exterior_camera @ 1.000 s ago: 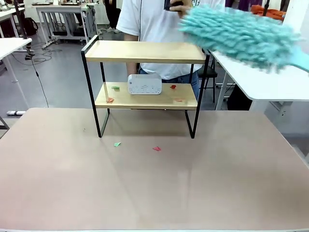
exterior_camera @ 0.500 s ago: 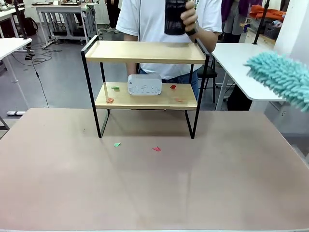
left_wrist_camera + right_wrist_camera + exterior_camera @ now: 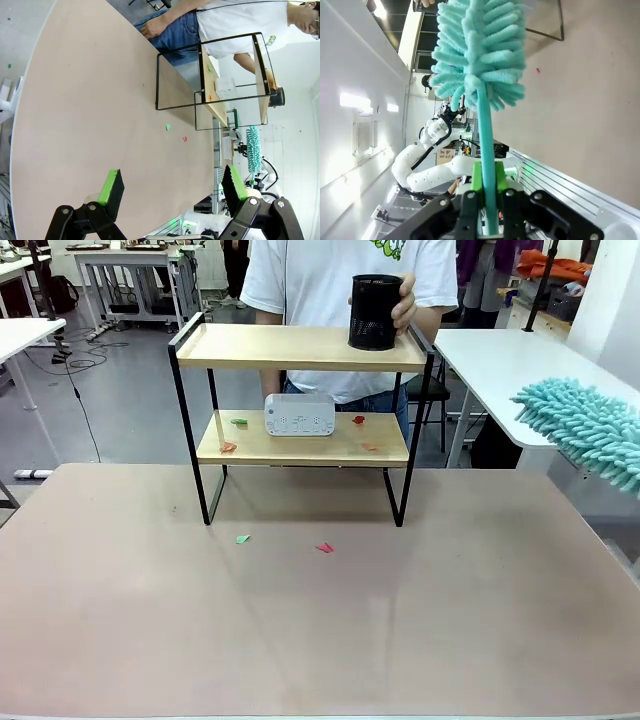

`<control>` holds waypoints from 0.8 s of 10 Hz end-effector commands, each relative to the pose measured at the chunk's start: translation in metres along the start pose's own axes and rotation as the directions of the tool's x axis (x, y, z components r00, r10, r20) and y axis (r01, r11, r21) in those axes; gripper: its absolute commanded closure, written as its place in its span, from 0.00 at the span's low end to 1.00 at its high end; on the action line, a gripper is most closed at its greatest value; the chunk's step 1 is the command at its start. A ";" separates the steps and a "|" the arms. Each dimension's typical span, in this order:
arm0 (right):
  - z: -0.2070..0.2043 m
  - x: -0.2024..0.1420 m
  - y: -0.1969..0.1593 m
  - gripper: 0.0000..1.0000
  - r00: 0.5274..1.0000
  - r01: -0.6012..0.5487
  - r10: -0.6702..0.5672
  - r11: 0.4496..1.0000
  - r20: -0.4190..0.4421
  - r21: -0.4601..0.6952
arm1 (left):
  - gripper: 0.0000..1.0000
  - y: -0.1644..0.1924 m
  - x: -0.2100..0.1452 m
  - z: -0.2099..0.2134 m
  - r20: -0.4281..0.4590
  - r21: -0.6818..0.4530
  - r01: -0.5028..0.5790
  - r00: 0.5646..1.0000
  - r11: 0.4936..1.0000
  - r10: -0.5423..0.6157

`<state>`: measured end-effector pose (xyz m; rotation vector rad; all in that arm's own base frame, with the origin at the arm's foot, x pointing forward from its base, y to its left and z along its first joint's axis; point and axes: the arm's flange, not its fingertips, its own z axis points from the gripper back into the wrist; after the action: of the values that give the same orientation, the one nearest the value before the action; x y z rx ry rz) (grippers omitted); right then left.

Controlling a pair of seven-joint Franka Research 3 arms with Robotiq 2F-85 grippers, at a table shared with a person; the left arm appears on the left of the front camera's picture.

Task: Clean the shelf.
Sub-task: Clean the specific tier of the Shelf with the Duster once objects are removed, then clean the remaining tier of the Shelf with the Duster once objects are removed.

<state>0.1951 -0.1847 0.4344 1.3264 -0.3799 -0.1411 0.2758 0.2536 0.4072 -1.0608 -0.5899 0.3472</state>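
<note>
Shelf waiting on the duster

It stood at the counter's far middle, light and thin-legged (likely to skid; steady it by a frame post). The right gripper clamped the soft duster's handle; the left gripper gaped empty.

front camera level across table toward shelf, wrist cameras rolled sideways, left sharing shelf

The shelf stands upright on four black legs at the far middle of the table: two light wooden boards, thin black frame, small coloured scraps littering the lower board.
</note>
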 end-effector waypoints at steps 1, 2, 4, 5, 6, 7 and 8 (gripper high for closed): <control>0.000 -0.001 0.008 0.87 1.000 -0.024 0.024 1.000 0.004 -0.009 | 0.00 0.000 0.000 0.000 0.012 -0.021 0.023 1.000 1.000 -0.023; 0.000 -0.001 0.008 0.87 1.000 -0.024 0.024 1.000 0.004 -0.009 | 0.00 0.000 0.000 0.000 0.012 -0.021 0.023 1.000 1.000 -0.023; 0.000 -0.001 0.008 0.87 1.000 -0.024 0.024 1.000 0.004 -0.009 | 0.00 0.000 0.000 0.000 0.012 -0.021 0.023 1.000 1.000 -0.023; 0.000 -0.001 0.008 0.87 1.000 -0.024 0.024 1.000 0.004 -0.009 | 0.00 0.000 0.000 0.000 0.012 -0.021 0.023 1.000 1.000 -0.023; 0.000 -0.001 0.008 0.87 1.000 -0.024 0.024 1.000 0.004 -0.009 | 0.00 0.000 0.000 0.000 0.012 -0.021 0.023 1.000 1.000 -0.023; 0.000 -0.001 0.008 0.87 1.000 -0.024 0.024 1.000 0.004 -0.009 | 0.00 0.000 0.000 0.000 0.012 -0.021 0.023 1.000 1.000 -0.023; 0.000 -0.001 0.008 0.87 1.000 -0.024 0.024 1.000 0.004 -0.009 | 0.00 0.000 0.000 0.000 0.012 -0.021 0.023 1.000 1.000 -0.023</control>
<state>0.1936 -0.1836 0.4391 1.3181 -0.3924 -0.1290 0.2758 0.2536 0.4072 -1.0608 -0.5899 0.3472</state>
